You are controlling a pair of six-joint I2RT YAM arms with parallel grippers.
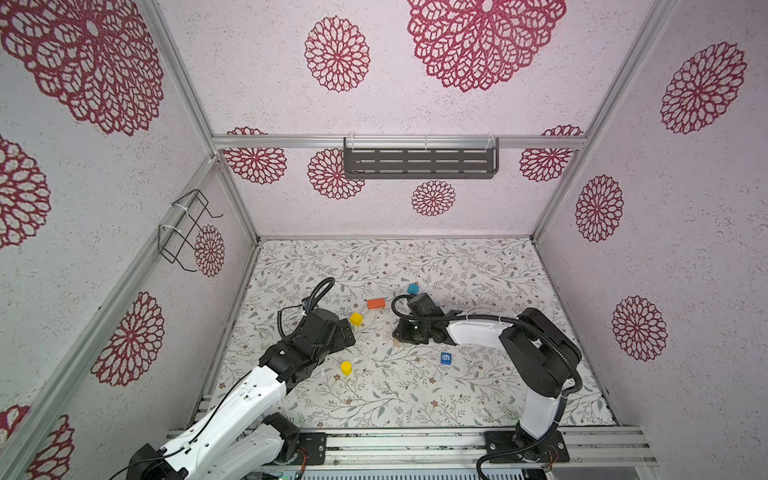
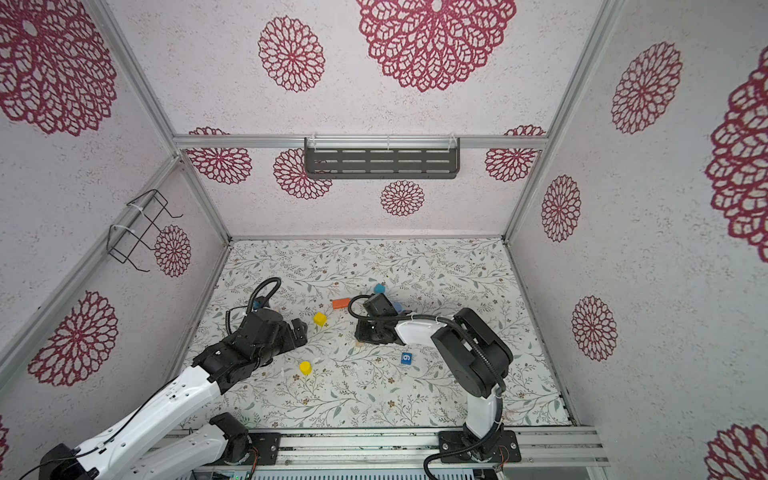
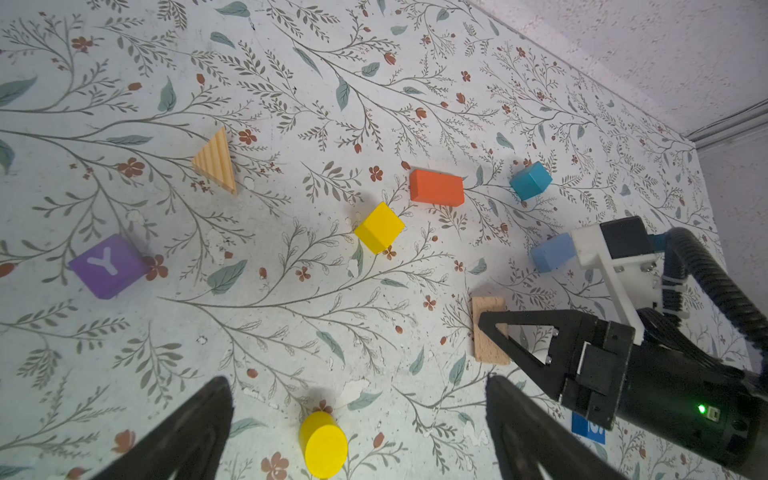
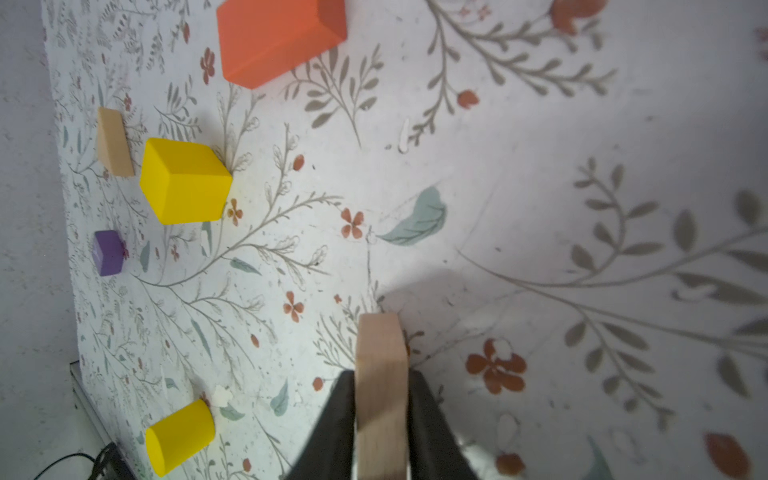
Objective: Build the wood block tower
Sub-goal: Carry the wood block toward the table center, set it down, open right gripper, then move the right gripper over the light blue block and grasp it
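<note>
Right wrist view shows my right jaws opening around the tan block [image 4: 381,374] on the counter [image 4: 540,166], my left jaws gape empty, and the orange brick [image 4: 278,37], yellow cube [image 4: 185,180] and yellow cylinder [image 4: 178,436] lie apart, so nothing is stacked yet.

My two top views sit side by side, high at the front, looking down over the whole table [image 1: 478,266]. The left wrist camera looks from nearer and the right from nearest, close over the tan block [image 4: 381,374]. All four share the orange brick [image 1: 376,304], at 1 o'clock from the yellow cube [image 1: 356,319].
</note>
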